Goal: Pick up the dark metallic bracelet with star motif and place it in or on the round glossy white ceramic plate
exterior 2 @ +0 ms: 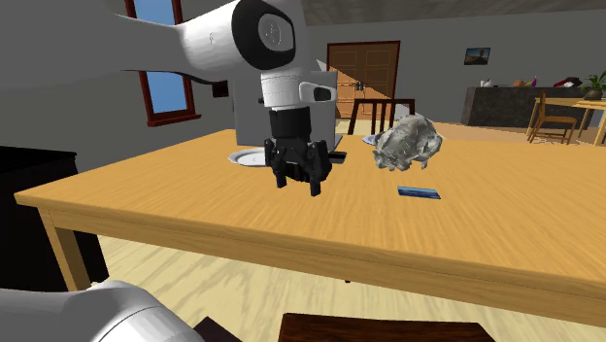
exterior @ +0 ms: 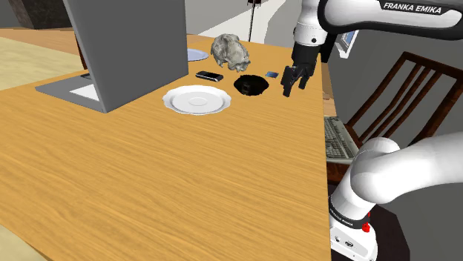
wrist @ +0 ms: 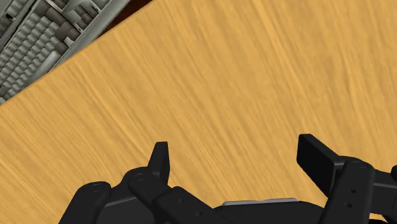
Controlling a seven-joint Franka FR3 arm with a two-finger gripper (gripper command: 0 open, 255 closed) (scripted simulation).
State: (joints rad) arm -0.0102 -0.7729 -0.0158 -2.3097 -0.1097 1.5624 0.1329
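Observation:
The dark bracelet (exterior: 250,85) lies on the wooden table just to the right of the round white plate (exterior: 196,99) in the shoulder view. My black gripper (exterior: 292,87) hangs low over the table, to the right of the bracelet and apart from it. Its fingers stand open with nothing between them, and the wrist view shows only bare wood between the gripper (wrist: 236,149) fingers. In the second exterior view the gripper (exterior 2: 299,185) is in front of the plate (exterior 2: 248,156), whose rim shows behind it.
A grey crumpled lump (exterior: 230,53), a small black bar (exterior: 210,76) and a small blue item (exterior: 271,73) lie behind the bracelet. A big grey laptop-like box (exterior: 126,52) stands left of the plate. A keyboard (exterior: 339,139) lies beyond the table's right edge by a chair (exterior: 404,81).

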